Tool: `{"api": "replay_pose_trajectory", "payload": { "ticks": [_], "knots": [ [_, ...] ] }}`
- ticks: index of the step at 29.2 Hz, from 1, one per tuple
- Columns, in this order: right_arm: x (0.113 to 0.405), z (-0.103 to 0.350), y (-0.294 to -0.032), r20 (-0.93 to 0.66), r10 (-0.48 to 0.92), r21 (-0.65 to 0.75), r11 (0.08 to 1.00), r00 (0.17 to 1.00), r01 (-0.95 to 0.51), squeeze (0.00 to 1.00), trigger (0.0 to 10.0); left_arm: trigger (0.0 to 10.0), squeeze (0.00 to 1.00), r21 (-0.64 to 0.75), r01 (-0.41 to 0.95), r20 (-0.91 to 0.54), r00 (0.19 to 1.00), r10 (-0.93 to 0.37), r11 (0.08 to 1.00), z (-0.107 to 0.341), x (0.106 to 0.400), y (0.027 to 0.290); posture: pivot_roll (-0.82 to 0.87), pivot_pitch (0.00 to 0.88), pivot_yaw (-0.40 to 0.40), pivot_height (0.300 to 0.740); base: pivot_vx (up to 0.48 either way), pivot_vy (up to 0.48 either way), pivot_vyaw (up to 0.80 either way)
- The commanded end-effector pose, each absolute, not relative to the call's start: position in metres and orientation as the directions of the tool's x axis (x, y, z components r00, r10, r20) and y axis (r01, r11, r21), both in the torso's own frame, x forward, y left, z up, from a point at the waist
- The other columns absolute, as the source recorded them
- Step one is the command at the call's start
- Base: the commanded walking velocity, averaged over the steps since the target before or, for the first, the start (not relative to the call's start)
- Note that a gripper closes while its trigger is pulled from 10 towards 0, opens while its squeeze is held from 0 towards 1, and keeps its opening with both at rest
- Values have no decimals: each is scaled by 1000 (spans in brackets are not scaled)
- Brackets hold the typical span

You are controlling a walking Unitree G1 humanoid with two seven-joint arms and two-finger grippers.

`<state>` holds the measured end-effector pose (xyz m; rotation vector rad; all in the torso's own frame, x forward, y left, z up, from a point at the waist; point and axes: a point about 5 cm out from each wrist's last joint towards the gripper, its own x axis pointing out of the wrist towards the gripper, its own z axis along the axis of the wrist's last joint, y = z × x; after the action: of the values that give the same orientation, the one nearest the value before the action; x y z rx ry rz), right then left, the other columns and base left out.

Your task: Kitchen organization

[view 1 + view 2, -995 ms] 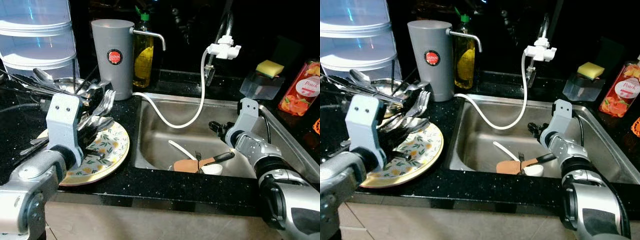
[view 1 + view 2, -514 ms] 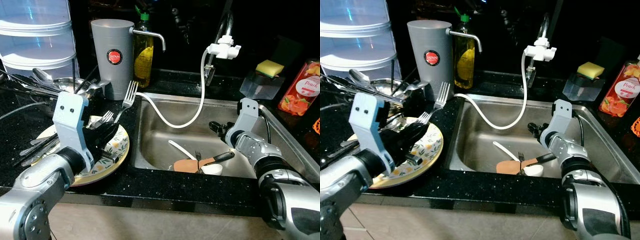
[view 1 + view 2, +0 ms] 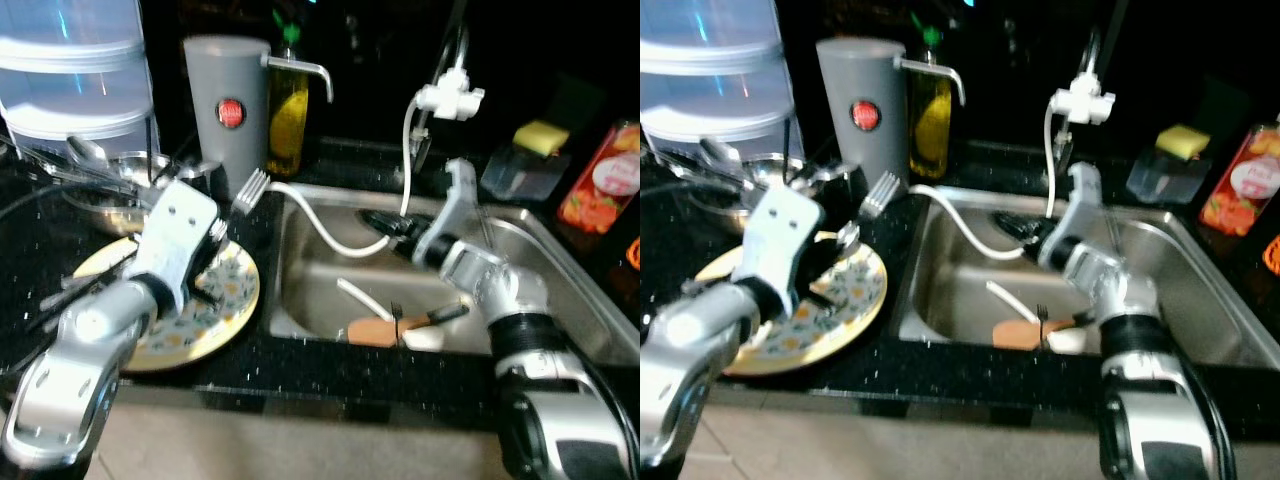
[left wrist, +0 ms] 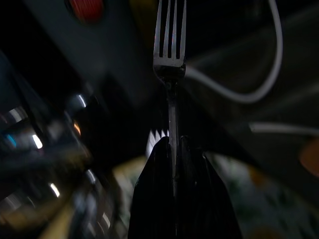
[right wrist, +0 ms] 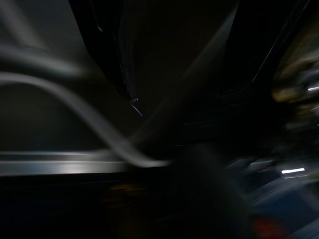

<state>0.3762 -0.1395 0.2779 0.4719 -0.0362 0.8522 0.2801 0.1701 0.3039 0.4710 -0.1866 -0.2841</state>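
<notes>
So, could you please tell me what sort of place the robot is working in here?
Most likely a home kitchen counter: a steel sink with a tap, a patterned plate beside it, and the left gripper holding a fork.

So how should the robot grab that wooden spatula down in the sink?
Probably by its dark handle, coming straight down from above with the right gripper. The spatula lies flat on the sink floor, its handle poking out clear of the blade, though a small fork sits close.
</notes>
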Motion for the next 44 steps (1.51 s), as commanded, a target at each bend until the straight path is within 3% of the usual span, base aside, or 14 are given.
{"api": "replay_pose_trajectory", "payload": {
  "ticks": [1,11,21,32,44],
  "knots": [
    [368,281,-142,255,726,414,515,638,-751,0,10000,10000,0,501,248,145,920,-363,829,309,280,163,163,101,-72,740,0,0,0],
    [349,287,-117,345,715,546,374,608,-749,0,10000,10000,0,566,310,211,841,-498,764,319,290,136,159,100,-55,740,0,0,0],
    [319,295,-87,429,725,568,247,539,-785,0,10000,10000,0,517,449,210,759,-616,729,309,300,111,128,94,-22,740,0,0,0],
    [320,297,-77,405,715,567,292,569,-770,0,10000,10000,0,466,576,210,665,-716,671,302,294,89,127,80,-27,740,0,0,0],
    [325,298,-82,387,687,579,338,615,-742,0,10000,10000,0,440,592,201,668,-717,675,294,291,91,131,78,-35,740,0,0,0]
  ]
}}
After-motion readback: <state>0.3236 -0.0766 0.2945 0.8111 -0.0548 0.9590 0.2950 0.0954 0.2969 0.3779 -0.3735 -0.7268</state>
